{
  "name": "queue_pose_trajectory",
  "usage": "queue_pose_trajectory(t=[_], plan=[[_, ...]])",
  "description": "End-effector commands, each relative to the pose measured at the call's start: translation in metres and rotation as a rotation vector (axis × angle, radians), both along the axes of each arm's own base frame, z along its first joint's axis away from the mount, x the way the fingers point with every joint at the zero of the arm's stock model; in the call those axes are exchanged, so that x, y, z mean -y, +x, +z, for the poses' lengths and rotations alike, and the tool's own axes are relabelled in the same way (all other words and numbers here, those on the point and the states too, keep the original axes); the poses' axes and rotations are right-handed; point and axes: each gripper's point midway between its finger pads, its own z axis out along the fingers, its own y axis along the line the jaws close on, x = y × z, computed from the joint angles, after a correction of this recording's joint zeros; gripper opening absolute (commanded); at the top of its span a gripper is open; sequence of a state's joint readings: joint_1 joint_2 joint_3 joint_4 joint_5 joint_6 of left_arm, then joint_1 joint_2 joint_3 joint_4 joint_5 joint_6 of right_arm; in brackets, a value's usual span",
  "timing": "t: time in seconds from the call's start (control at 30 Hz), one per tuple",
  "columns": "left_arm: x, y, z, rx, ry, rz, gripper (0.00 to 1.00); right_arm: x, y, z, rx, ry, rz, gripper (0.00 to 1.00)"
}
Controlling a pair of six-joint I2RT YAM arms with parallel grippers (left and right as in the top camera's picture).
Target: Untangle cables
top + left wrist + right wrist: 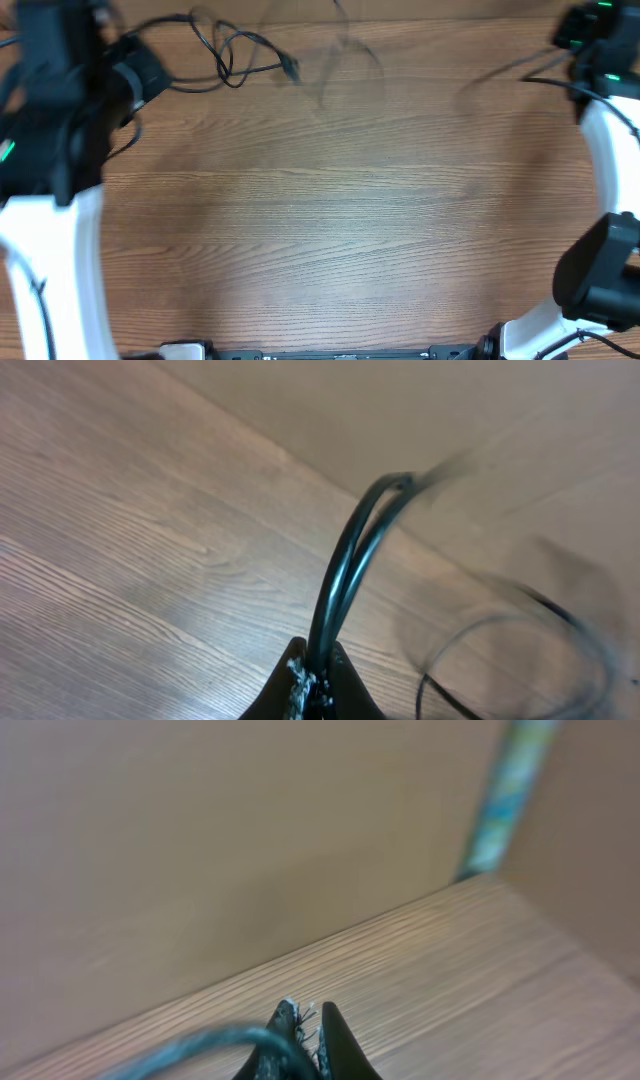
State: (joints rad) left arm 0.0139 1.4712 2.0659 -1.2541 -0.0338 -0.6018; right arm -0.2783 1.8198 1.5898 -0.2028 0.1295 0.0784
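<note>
A thin black cable [232,62] hangs in loose loops from my left gripper, above the table's far left, with a small plug [290,70] at its end. My left gripper [150,72] is shut on a doubled strand of it, which rises from the jaws [315,672] in the left wrist view [350,560]. Another loop there is blurred [500,630]. A faint, blurred strand [345,55] stretches across the far edge toward my right gripper [568,45]. The right wrist view shows those jaws [308,1020] shut on a cable [200,1045] that runs off to the left.
The wooden table [340,220] spreads below both arms. A plain wall stands behind its far edge [200,840]. The white arm links run down the left [60,260] and right [600,160] sides. A dark bar lies along the front edge [340,354].
</note>
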Motion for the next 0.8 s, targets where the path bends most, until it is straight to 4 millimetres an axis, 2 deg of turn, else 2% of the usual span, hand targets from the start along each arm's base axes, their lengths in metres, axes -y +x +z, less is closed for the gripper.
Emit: queue_pose_trajectory(t=[0.0, 0.1, 0.17, 0.2, 0.27, 0.3, 0.4, 0.47, 0.5, 0.57, 0.7, 0.77], plan=[[-0.03, -0.018, 0.013, 0.017, 0.109, 0.1, 0.04, 0.042, -0.023, 0.064, 0.134, -0.055, -0.111, 0.04], [-0.031, -0.023, 0.015, 0.02, 0.121, 0.104, 0.04, 0.073, -0.036, 0.082, 0.18, -0.099, -0.182, 0.04], [-0.031, -0.023, 0.014, 0.016, 0.122, 0.103, 0.04, 0.097, -0.046, 0.101, 0.243, -0.133, -0.251, 0.04], [-0.031, -0.023, 0.014, 0.013, 0.121, 0.103, 0.04, 0.113, -0.055, 0.12, 0.303, -0.162, -0.3, 0.04], [-0.031, -0.023, 0.014, 0.014, 0.12, 0.103, 0.04, 0.129, -0.068, 0.155, 0.421, -0.21, -0.343, 0.04], [-0.031, -0.023, 0.014, 0.013, 0.12, 0.102, 0.04, 0.136, -0.076, 0.18, 0.515, -0.247, -0.359, 0.04], [-0.034, -0.026, 0.011, -0.004, 0.132, 0.115, 0.04, 0.135, -0.105, 0.249, 0.8, -0.364, -0.377, 0.04], [-0.044, -0.036, 0.003, -0.057, 0.17, 0.159, 0.04, 0.129, -0.134, 0.289, 0.955, -0.515, -0.403, 0.04], [-0.045, -0.038, 0.001, -0.069, 0.175, 0.163, 0.04, 0.132, -0.137, 0.291, 0.955, -0.536, -0.412, 0.04], [-0.051, -0.044, -0.002, -0.092, 0.191, 0.182, 0.04, 0.14, -0.133, 0.281, 0.901, -0.52, -0.422, 0.04], [-0.071, -0.053, 0.003, -0.078, 0.192, 0.284, 0.04, 0.161, -0.104, 0.224, 0.661, -0.424, -0.419, 0.04], [-0.079, -0.049, 0.012, -0.035, 0.194, 0.322, 0.04, 0.165, -0.09, 0.194, 0.553, -0.38, -0.395, 0.04]])
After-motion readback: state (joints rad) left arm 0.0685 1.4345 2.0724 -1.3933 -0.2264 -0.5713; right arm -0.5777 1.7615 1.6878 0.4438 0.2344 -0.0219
